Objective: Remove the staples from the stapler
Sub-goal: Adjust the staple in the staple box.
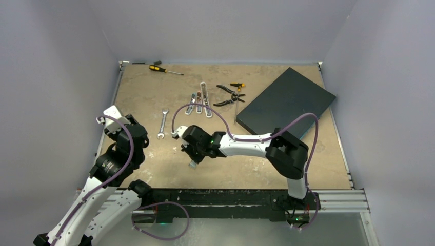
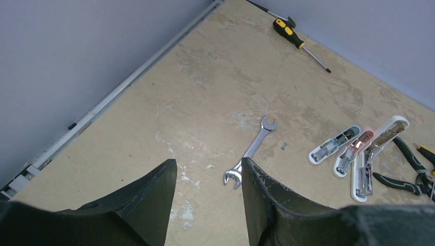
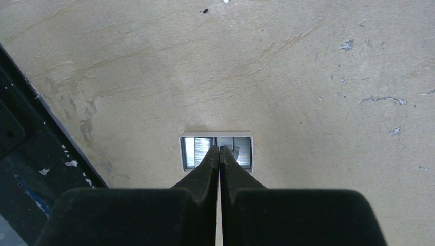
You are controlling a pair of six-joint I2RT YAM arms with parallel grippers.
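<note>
One by one, noting the tools. Finding the right tool [image 3: 219,148] fully closed and gripping nothing, hanging tips-down over a small white box [image 3: 215,134] sitting on the surface [image 3: 318,77]. Seeing the staples [image 3: 195,152] lying inside that box as silvery ribbed strips, possibly touching the tips, though not telling for sure from so tight a view. Finding the left tool [image 2: 209,163] standing partly open and empty, hovering above bare surface near a wrench [image 2: 251,150]. Noting the stapler [image 2: 379,143] lying opened flat beyond the wrench, well apart from the box.
</note>
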